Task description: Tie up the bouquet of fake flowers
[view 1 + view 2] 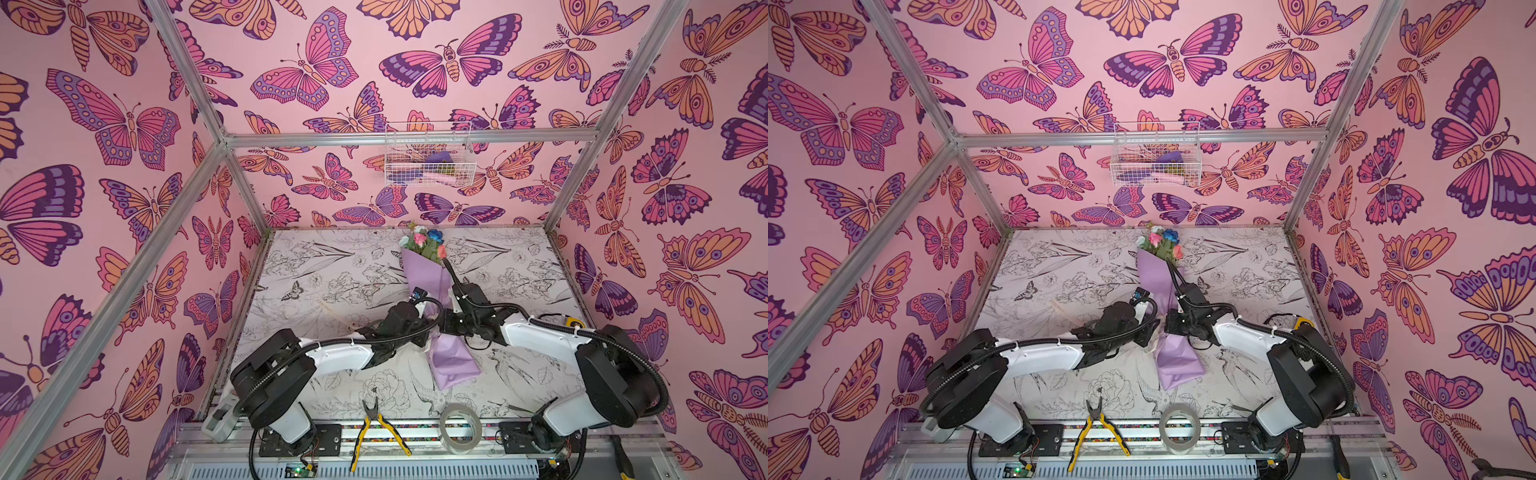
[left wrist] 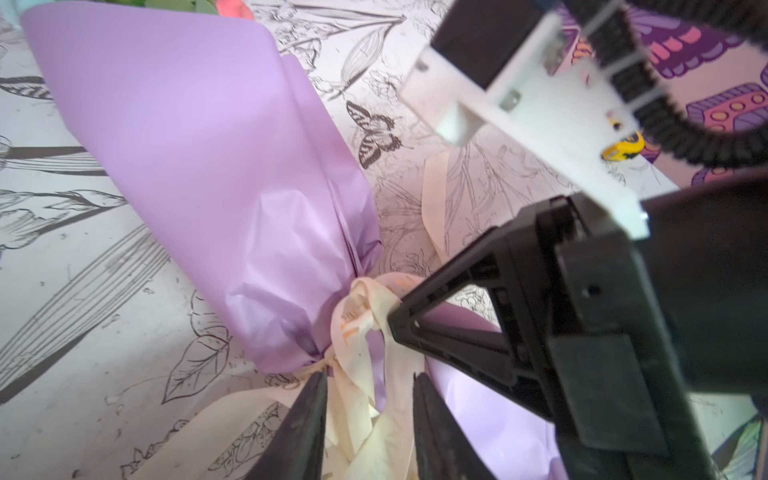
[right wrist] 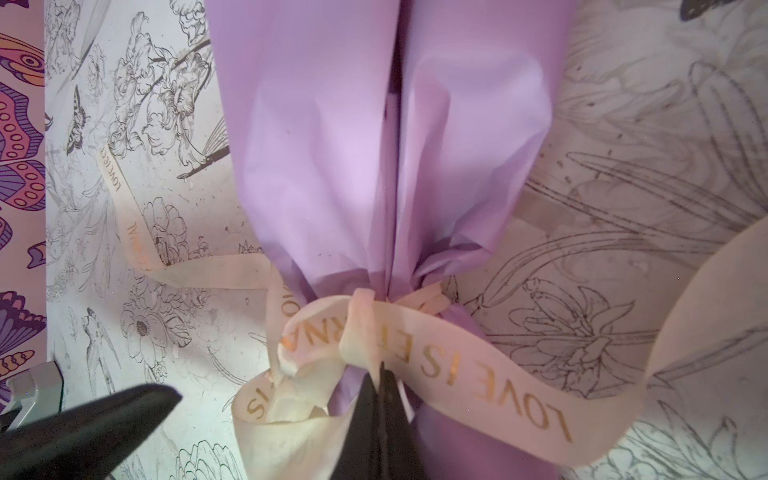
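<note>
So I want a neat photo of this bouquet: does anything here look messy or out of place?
The ribbon at the neck of the bouquet is bunched and twisted, not a flat bow, its tails sprawling over the table. Pliers and a tape roll lie across its near edge.

Probably a lab test booth; aluminium frame, butterfly-print walls
</note>
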